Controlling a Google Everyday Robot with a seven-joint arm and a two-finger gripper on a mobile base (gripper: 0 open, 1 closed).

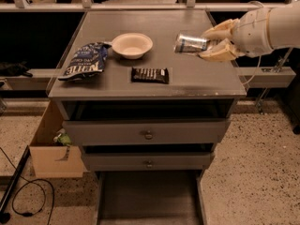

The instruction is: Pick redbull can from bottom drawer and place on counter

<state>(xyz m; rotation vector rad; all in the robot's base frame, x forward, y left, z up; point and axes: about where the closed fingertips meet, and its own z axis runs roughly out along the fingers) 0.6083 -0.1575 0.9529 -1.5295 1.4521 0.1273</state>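
My gripper comes in from the right over the counter and is shut on the redbull can. The silver and bluish can lies on its side between the pale fingers, held above the counter's right half, its end pointing left. The bottom drawer is pulled out at the bottom of the view, its dark grey floor bare.
On the counter lie a dark candy bar, a pale bowl and a blue chip bag. Two shut drawer fronts with knobs sit below. A cardboard box stands at the left on the floor, with cables.
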